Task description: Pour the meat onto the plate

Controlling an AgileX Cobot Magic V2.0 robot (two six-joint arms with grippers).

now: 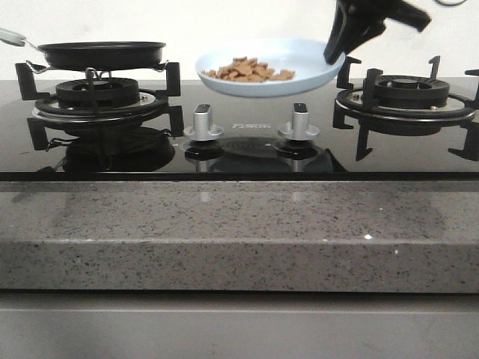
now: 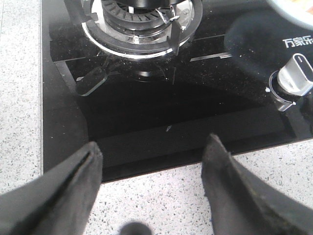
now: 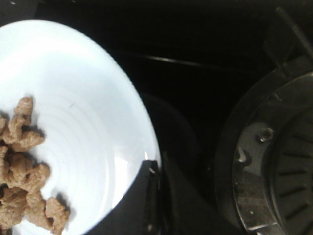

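The pale-blue plate [image 1: 299, 63] hangs above the stove's middle, tilted a little down to the left. The meat [image 1: 251, 71], several small tan-brown chunks, lies on its left half. My right gripper [image 1: 334, 54] is shut on the plate's right rim and holds it up. In the right wrist view the plate [image 3: 83, 112] and meat [image 3: 22, 181] fill one side, with my right gripper [image 3: 155, 169] pinching the rim. My left gripper [image 2: 151, 152] is open and empty over the stove's front edge. It does not show in the front view.
A black frying pan [image 1: 102, 54] sits on the left burner [image 1: 97, 96], its handle pointing left. The right burner [image 1: 408, 93] with its grate stands under my right arm. Two silver knobs [image 1: 203, 122] [image 1: 299, 122] are on the black glass. One knob [image 2: 296, 78] shows in the left wrist view.
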